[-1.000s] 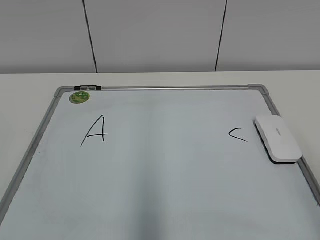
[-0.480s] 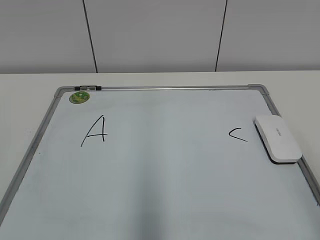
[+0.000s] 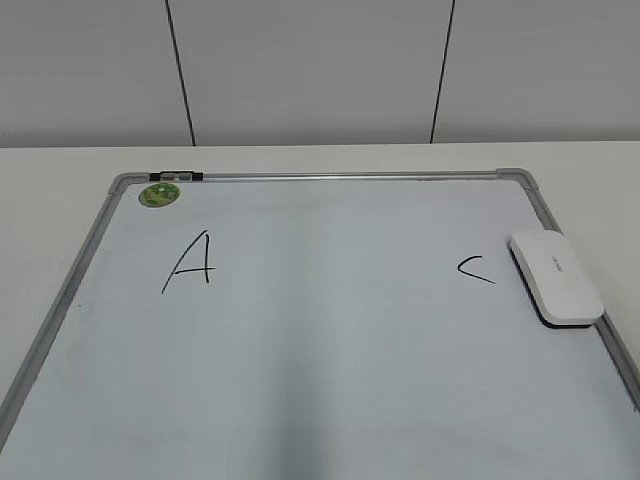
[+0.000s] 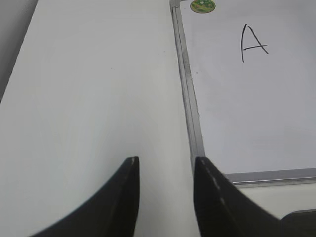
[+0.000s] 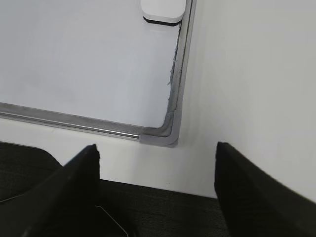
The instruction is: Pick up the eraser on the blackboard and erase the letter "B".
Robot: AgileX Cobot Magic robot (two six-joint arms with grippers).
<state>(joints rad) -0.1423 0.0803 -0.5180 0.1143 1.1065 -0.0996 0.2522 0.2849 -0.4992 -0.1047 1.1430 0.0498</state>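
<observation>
White desk stretches below a pale panelled wall, carrying the whiteboard. Left of the board's frame, the left hand hovers with jaws slightly apart, empty. Near the board's top-left corner sits a green sticker, then "A", "C", and the eraser at its right edge. No "B" shows. Off its near-right corner, the right hand gapes wide, empty.
</observation>
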